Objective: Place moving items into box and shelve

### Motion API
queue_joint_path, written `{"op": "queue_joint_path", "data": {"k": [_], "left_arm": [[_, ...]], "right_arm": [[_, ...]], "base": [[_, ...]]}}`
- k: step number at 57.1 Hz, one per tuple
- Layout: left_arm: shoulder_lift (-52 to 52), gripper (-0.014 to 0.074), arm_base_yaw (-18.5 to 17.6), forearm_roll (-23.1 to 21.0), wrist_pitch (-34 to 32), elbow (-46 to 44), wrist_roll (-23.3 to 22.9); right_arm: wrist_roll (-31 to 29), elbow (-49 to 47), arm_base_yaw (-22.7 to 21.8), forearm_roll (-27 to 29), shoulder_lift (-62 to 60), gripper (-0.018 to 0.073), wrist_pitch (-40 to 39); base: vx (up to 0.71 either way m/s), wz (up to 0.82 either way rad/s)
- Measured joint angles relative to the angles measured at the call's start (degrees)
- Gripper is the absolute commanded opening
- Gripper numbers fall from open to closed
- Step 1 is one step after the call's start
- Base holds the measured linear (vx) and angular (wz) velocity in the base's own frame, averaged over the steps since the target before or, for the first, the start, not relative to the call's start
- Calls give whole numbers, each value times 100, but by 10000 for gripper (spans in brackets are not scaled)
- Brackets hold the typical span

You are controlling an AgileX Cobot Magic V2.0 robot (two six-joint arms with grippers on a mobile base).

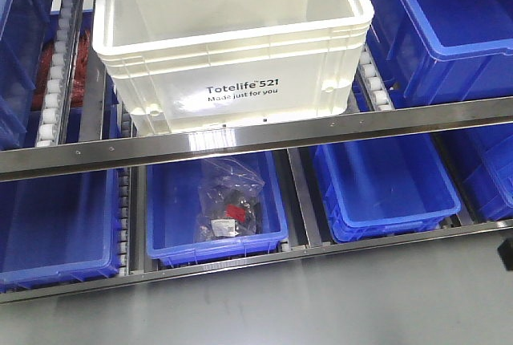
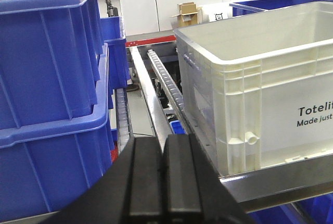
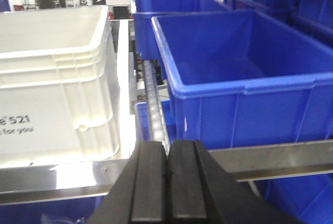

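White box [image 1: 232,40], empty, "Totelife 521" printed on its front, sits on the upper shelf rail [image 1: 256,140]. Below, a blue bin [image 1: 215,209] holds a clear bag [image 1: 231,200], contents possibly small red parts. My left gripper [image 2: 164,182] and right gripper [image 3: 167,187]: fingers pressed together, holding nothing.

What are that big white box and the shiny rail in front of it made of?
The large white crate looks like moulded plastic: ribbed walls, stepped rim, slight sheen, printed lettering. The long silver rail seems polished metal, probably steel or aluminium; it mirrors the crate and shows small fasteners.
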Motion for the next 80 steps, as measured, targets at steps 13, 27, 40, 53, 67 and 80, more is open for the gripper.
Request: {"op": "queue_joint_path", "data": {"k": [13, 27, 40, 53, 67, 80], "left_arm": [[0, 2, 0, 0, 0, 0, 0], [0, 2, 0, 0, 0, 0, 0], [0, 2, 0, 0, 0, 0, 0], [0, 2, 0, 0, 0, 0, 0], [0, 2, 0, 0, 0, 0, 0], [0, 2, 0, 0, 0, 0, 0]], "right_arm": [[109, 547, 0, 0, -592, -4, -26], [197, 782, 0, 0, -1375, -4, 218], [493, 782, 0, 0, -1628, -4, 503], [517, 782, 0, 0, -1639, -4, 523], [329, 782, 0, 216, -1639, -4, 189], [-2221, 782, 0, 2847, -1639, -4, 215]], "base": [[0, 0], [0, 0], [0, 0], [0, 0], [0, 0], [0, 0]]}}
